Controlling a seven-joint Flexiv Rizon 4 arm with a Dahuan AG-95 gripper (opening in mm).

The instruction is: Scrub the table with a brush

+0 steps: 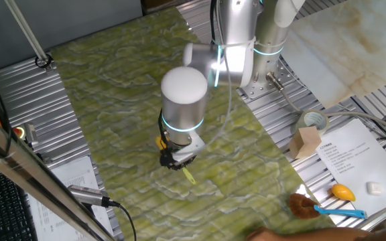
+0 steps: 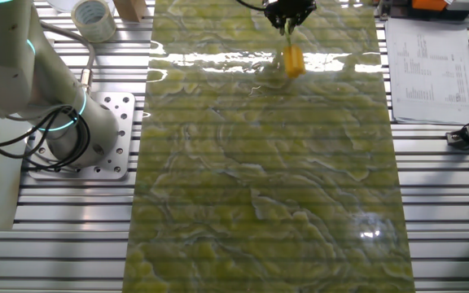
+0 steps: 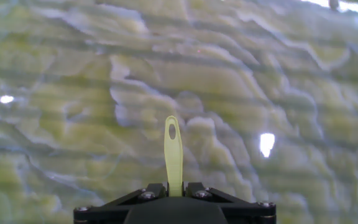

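I see my gripper (image 2: 288, 18) with jaws clamped on the brush (image 2: 292, 59) handle, yellow head lowered to the green marbled tabletop (image 2: 267, 187); contact unclear.

The table (image 2: 267, 187) is covered in a yellow-green marbled sheet, finely ridged and glossy enough that glare is thrown back in bright streaks. Bare ribbed metal (image 2: 72, 220) is seen beside it. The brush (image 2: 292, 59) looks of smooth yellow plastic. The end effector (image 1: 177, 159) is matt black, below a smooth, satin-finished silver arm housing (image 1: 184, 99).
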